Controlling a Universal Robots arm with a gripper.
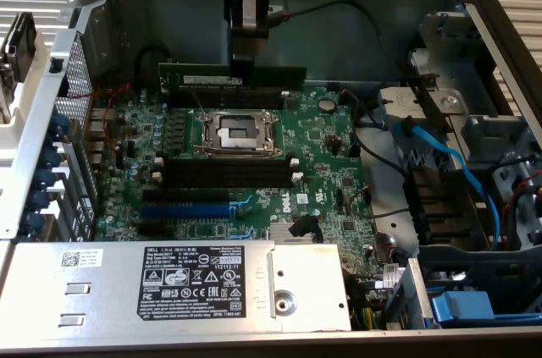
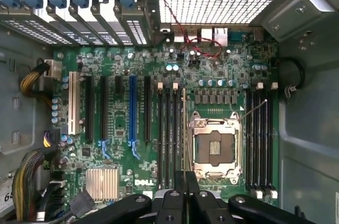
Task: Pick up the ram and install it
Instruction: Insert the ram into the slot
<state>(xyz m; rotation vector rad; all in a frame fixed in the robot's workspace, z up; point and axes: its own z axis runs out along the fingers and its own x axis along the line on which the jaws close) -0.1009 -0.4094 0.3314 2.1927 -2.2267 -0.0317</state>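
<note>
The gripper (image 2: 186, 180) is clamped on the ram (image 1: 233, 80), held on edge and clear above the motherboard (image 1: 326, 142); beneath lie the CPU socket (image 1: 237, 131) and black memory slots (image 2: 169, 139) — which slot is under it cannot be told; the stick should be set parallel, centred between the white end clips (image 2: 175, 86), then lowered straight — never tilted.

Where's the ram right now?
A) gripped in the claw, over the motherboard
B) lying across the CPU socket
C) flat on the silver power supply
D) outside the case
A: the claw is shut on the ram, holding it on its long edge over the motherboard, on the near side of the CPU socket.
</note>
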